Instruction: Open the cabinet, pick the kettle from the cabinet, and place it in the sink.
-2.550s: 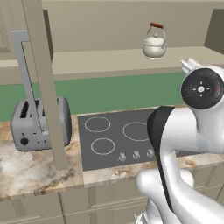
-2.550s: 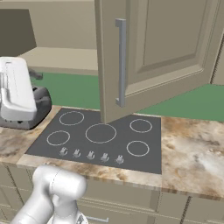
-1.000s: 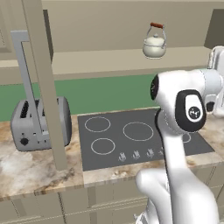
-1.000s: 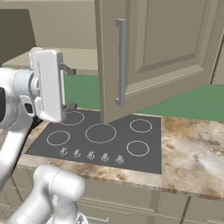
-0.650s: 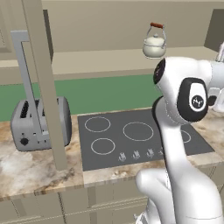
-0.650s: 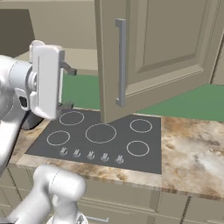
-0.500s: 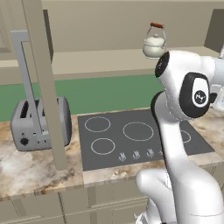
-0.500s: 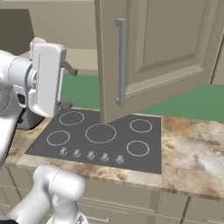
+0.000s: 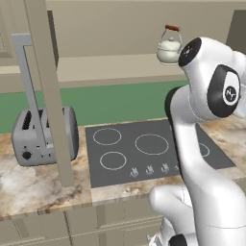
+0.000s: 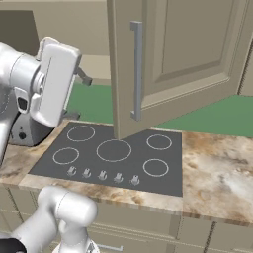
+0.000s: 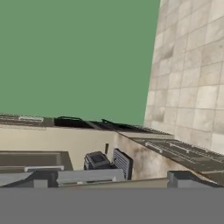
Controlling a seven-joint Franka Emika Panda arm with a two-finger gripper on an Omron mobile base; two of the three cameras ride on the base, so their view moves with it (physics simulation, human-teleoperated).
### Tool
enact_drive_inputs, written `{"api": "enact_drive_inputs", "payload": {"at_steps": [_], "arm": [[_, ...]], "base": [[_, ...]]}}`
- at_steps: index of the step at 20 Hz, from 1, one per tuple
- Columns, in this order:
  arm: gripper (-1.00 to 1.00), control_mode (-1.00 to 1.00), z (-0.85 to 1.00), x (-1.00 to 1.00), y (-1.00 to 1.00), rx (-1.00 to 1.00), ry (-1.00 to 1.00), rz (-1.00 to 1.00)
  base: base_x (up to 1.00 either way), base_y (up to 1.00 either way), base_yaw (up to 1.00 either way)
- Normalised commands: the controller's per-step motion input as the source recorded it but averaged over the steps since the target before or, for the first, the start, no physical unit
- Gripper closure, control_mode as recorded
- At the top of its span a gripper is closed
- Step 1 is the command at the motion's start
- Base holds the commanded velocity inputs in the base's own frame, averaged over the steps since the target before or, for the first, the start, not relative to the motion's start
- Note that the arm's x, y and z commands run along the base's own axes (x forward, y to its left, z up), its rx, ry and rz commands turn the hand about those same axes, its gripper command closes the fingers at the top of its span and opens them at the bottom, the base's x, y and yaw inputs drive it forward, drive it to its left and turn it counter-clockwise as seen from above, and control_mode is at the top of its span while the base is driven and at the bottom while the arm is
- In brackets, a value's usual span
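The cream kettle [image 9: 169,49] with its red-brown handle top stands on the shelf of the cabinet [image 9: 110,67], whose doors hang open. One door [image 10: 192,59] with a long silver bar handle [image 10: 136,69] swings out over the cooktop. My gripper [image 10: 78,97] sits left of that door, above the cooktop's left end. It is open, fingers [image 10: 82,77] apart with nothing between them. In the hand view the gripper [image 11: 113,177] faces a green wall, and a far dark boxy shape with a ribbed grey piece, possibly the sink [image 11: 109,161], sits in a beige counter.
A black cooktop [image 9: 144,150] with white rings lies in the marble counter [image 10: 217,168]. A silver toaster [image 9: 43,137] stands at its left, behind the other open door's edge [image 9: 48,91]. My white arm rises just right of the kettle in the left base view.
The arm has swung upward: its upper joints rose beside the kettle in the left base view, and the hand lifted slightly in the right base view. The gripper stayed open.
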Motion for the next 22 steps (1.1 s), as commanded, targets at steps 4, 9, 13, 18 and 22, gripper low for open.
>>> {"api": "enact_drive_inputs", "payload": {"at_steps": [4, 9, 13, 18, 22], "arm": [[-1.00, -1.00, -0.25, 0.36, 0.00, 0.00, -0.10, 0.00], [-1.00, -1.00, -0.24, 0.36, 0.00, 0.00, -0.11, 0.00], [-1.00, -1.00, -0.21, 0.34, -0.04, 0.00, -0.11, 0.00], [-1.00, -1.00, -0.20, 0.41, -0.09, 0.00, -0.04, 0.00], [-1.00, -1.00, -0.20, 0.49, -0.02, 0.00, -0.01, -0.03]], "base": [[0.00, 0.00, 0.00], [0.00, 0.00, 0.00], [0.00, 0.00, 0.00], [0.00, 0.00, 0.00], [0.00, 0.00, 0.00]]}}
